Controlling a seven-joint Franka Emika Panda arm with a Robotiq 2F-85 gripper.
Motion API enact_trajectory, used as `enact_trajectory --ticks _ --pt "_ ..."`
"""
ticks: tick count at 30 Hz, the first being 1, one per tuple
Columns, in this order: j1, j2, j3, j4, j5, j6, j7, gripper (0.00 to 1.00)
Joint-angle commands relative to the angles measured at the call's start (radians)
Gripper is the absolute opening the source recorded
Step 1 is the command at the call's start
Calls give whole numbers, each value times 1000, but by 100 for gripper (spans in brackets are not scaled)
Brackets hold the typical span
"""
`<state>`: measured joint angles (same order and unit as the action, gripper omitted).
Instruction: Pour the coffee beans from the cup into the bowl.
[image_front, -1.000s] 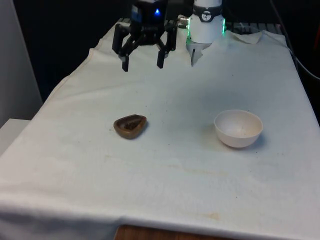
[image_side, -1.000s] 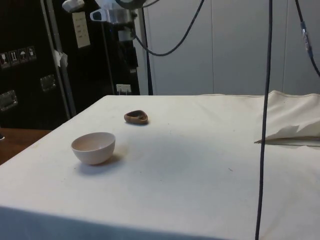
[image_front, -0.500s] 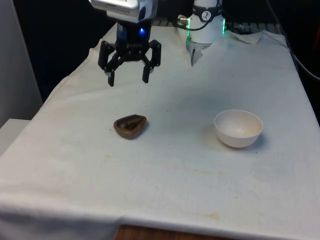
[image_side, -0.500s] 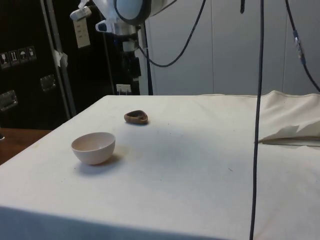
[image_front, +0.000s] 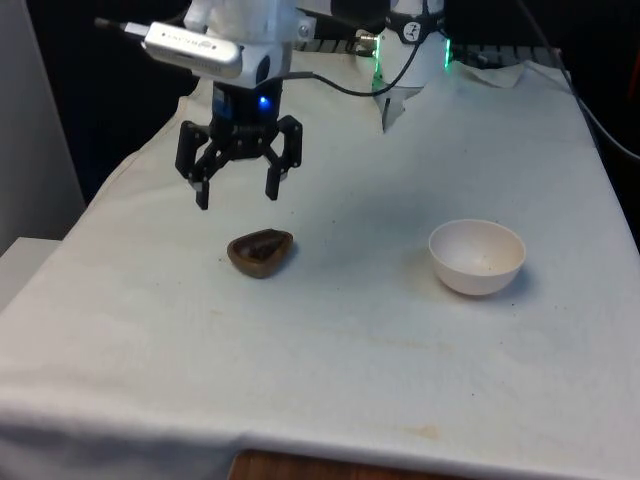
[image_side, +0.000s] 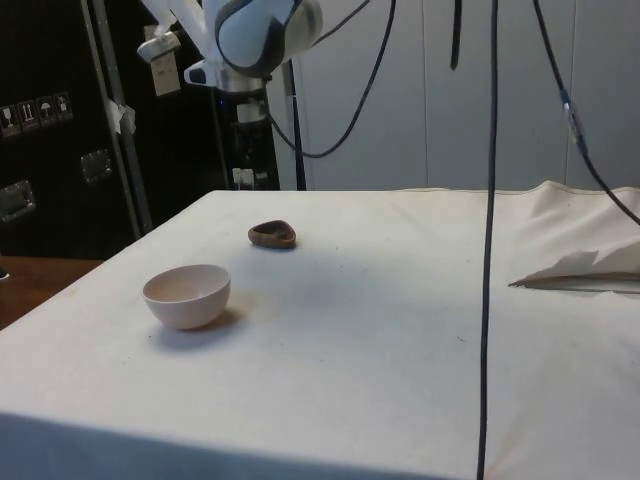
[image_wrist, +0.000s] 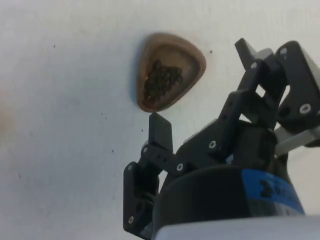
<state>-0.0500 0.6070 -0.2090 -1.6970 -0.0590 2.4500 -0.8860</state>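
Note:
A small brown wooden cup (image_front: 261, 251) holding dark coffee beans (image_wrist: 162, 80) sits on the white cloth, left of centre in the front view. The white bowl (image_front: 477, 256) stands upright and empty to the front view's right of it, well apart. My black gripper (image_front: 237, 196) hangs open in the air, just above and slightly behind the cup, with nothing between its fingers. In the wrist view the cup (image_wrist: 168, 70) lies just beyond the open gripper (image_wrist: 202, 92). From the side, the cup (image_side: 272, 235) is farther back than the bowl (image_side: 187, 295).
A black cable (image_side: 490, 240) hangs down in front of the side camera. The cloth is bunched into folds (image_side: 585, 255) at the side view's right. The table's edge (image_front: 130, 160) runs close by on the front view's left of the gripper.
The gripper has come down and moved toward the front view's left and nearer the camera, ending just above the cup. It stayed open. Cup and bowl have not moved.

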Motion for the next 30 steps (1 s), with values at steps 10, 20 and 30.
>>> enact_trajectory --ticks 10,20,30 --pt "-3 31 -12 15 87 -1 -92 100" --pt "-16 76 -7 66 189 -48 -206 100" --pt "-17 120 -14 139 195 -128 -244 100"
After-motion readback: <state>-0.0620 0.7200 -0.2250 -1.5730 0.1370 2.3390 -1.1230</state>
